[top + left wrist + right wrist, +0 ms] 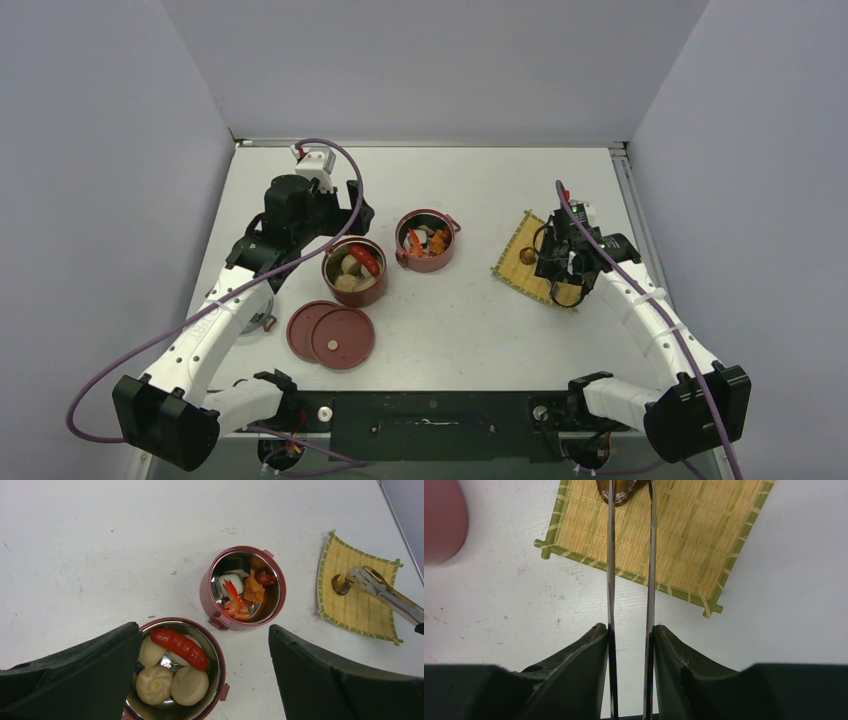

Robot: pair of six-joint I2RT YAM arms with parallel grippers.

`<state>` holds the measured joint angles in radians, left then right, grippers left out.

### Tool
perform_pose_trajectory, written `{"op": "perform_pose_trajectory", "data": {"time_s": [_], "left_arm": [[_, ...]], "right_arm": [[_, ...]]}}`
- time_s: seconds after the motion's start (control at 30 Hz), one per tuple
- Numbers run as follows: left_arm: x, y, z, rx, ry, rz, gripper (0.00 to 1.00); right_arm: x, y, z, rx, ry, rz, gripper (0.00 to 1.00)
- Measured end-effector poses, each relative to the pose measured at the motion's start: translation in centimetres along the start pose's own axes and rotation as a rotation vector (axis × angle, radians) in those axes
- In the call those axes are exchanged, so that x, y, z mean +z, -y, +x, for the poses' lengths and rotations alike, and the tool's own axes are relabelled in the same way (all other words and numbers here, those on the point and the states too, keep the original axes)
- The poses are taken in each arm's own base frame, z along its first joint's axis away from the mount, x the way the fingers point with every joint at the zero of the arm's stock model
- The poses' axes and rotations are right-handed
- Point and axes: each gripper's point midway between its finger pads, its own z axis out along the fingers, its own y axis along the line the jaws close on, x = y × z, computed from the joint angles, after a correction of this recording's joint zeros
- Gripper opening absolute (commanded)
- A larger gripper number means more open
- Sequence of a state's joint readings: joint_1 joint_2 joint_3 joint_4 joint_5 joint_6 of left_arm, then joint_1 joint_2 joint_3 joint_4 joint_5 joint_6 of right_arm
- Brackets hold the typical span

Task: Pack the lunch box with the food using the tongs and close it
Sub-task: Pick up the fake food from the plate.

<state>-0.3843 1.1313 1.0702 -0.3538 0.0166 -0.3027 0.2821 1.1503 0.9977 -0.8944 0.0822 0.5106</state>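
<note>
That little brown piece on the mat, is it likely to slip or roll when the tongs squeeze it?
The brown piece looks glossy and rounded, so it may squirt out from the thin smooth tongs. It's small, probably light, so lifting should be easy. The woven mat under it probably gives some grip, so rolling seems unlikely.

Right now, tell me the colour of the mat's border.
Green, on the yellow woven mat; best in the right wrist view.

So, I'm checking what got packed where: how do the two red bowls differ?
The left bowl holds pale buns and a red sausage; the right bowl holds shrimp and an orange piece. The left bowl sits beside the lids; the right bowl sits nearer the mat. Both are dark red, steel-lined and uncovered.
</note>
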Motion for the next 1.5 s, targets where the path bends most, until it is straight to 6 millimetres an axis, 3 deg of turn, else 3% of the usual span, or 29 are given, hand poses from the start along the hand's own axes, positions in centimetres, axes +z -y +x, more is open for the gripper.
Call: {"op": "perform_pose_trajectory", "data": {"time_s": [0.6, 1.07, 1.5], "left_arm": [[0.0, 0.2, 0.1, 0.0, -0.003, 0.008, 0.98], [0.0, 0.2, 0.1, 0.0, -0.002, 0.008, 0.98], [0.0, 0.2, 0.1, 0.0, -0.002, 0.008, 0.98]], "right_arm": [[0.7, 0.5, 0.5, 0.005, -0.003, 0.026, 0.37], [1.4, -0.8, -0.7, 0.011, 0.035, -0.027, 0.35], [0.1, 0.5, -1.5, -0.079, 0.059, 0.023, 0.36]]}}
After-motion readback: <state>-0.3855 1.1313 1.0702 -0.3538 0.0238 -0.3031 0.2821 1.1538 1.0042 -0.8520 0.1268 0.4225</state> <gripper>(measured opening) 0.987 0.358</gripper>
